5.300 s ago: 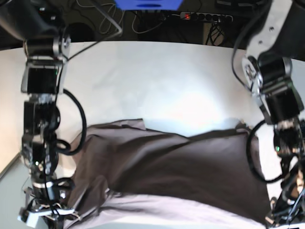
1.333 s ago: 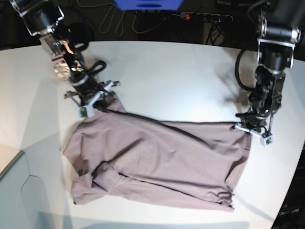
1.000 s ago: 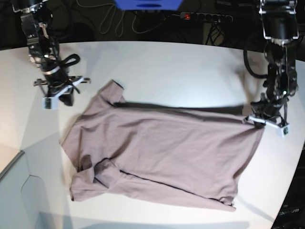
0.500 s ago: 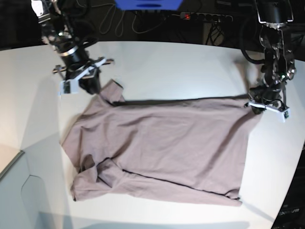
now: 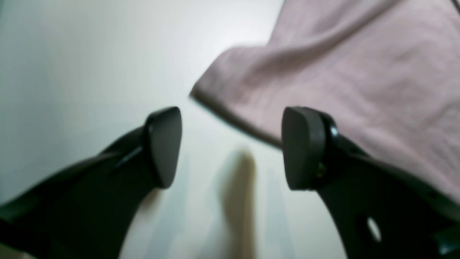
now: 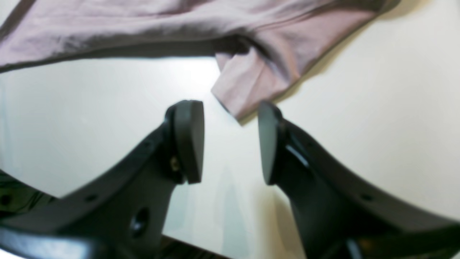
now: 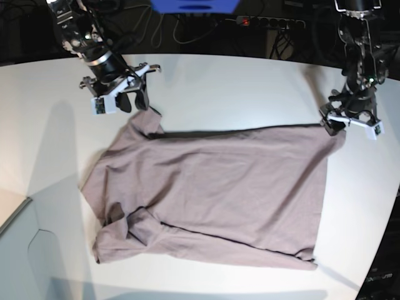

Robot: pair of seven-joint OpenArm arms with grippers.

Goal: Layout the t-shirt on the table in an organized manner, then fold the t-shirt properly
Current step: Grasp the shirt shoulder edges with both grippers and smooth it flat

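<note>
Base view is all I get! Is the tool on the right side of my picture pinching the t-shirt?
Observer: No. That is the left tool. Its wrist camera shows the jaws apart, with only bare table between them.
Operator: So where is the shirt?
Observer: A corner of the t-shirt lies just ahead of that tool, on the side of one finger.
Operator: And the other tool?
Observer: The right tool is open too. A folded sleeve tip lies just ahead of its gap, not between the pads.
</note>
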